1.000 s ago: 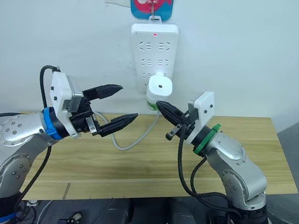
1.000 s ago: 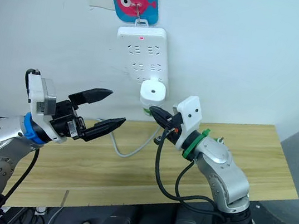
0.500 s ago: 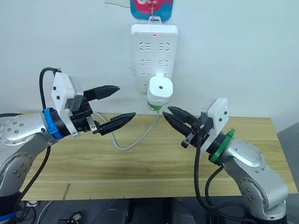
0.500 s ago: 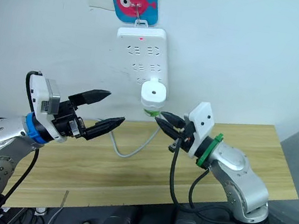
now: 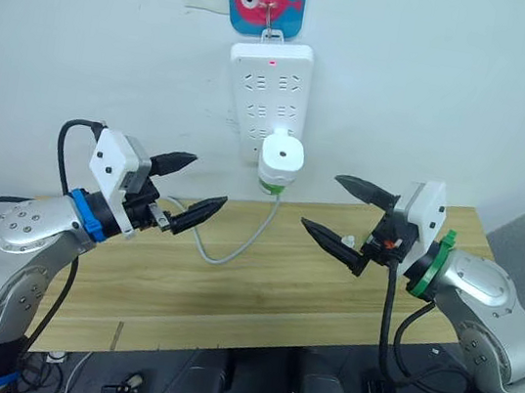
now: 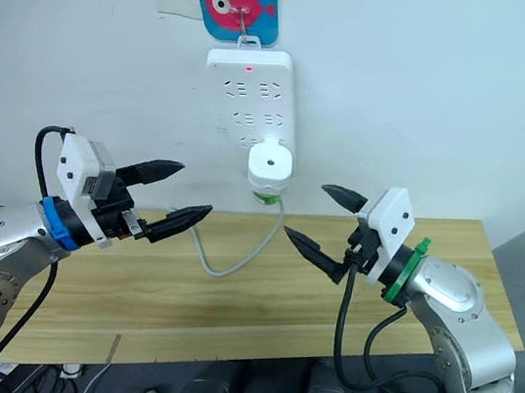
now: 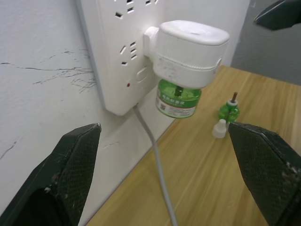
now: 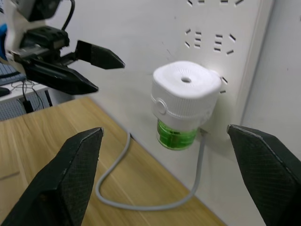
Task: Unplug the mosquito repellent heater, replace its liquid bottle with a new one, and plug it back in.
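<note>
Both the left end effector (image 5: 188, 188) and right end effector (image 5: 346, 216) hang released, flanking the heater (image 5: 281, 157) plugged into the power strip (image 5: 270, 87)

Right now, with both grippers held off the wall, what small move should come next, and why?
Probably bring the right gripper forward to close on the mosquito repellent heater. The heater sits plugged into the power strip with its green bottle attached, and both the right and left gripper are open, empty and short of it.

white heater (image 7: 188, 47), green bottle (image 7: 178, 99), white power strip (image 5: 269, 94).
</note>
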Controlling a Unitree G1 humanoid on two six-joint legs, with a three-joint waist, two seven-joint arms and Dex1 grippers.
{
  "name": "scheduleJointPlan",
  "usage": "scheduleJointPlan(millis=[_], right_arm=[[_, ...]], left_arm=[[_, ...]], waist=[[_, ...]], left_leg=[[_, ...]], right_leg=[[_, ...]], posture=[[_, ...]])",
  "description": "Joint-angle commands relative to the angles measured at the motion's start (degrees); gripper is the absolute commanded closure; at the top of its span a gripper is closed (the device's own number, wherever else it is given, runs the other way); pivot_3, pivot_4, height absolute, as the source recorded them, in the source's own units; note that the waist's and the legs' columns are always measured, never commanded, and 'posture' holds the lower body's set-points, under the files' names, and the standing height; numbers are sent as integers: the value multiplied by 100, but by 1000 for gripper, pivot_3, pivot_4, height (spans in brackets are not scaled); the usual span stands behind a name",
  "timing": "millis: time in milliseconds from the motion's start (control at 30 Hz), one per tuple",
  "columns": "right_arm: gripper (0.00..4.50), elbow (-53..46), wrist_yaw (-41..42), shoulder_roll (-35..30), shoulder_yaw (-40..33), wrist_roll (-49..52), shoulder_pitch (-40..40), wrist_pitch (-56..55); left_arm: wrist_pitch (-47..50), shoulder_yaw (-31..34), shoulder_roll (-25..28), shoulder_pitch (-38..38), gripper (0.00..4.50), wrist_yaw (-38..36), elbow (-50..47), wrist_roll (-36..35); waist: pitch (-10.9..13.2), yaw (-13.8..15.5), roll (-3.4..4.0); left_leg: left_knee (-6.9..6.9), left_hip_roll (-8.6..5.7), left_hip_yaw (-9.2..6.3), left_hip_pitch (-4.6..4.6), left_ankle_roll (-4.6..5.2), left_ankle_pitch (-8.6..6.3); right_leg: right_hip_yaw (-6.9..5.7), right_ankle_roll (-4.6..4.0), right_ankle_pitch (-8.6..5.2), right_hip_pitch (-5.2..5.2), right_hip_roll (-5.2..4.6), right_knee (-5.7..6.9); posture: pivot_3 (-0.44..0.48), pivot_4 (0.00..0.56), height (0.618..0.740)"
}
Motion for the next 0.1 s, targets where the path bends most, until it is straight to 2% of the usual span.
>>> scheduleJointPlan(millis=[33, 100], right_arm=[[37, -301, -134, 30, -96, 99, 31, -4], [37, -274, -178, 27, -69, 47, 20, -37]], left_arm=[[-210, -43, 8, -39, 0, -50, -61, 152], [-207, -71, -1, -74, 0, -65, -27, 172]], waist=[[-23, 0, -1], [-32, 0, -2]], left_leg=[[0, -1, 0, 0, 0, 0], [0, -1, 0, 0, 0, 0]], right_leg=[[0, 0, 0, 0, 0, -1], [0, 0, 0, 1, 0, -2]], posture=[[24, 233, 740], [22, 233, 740]])
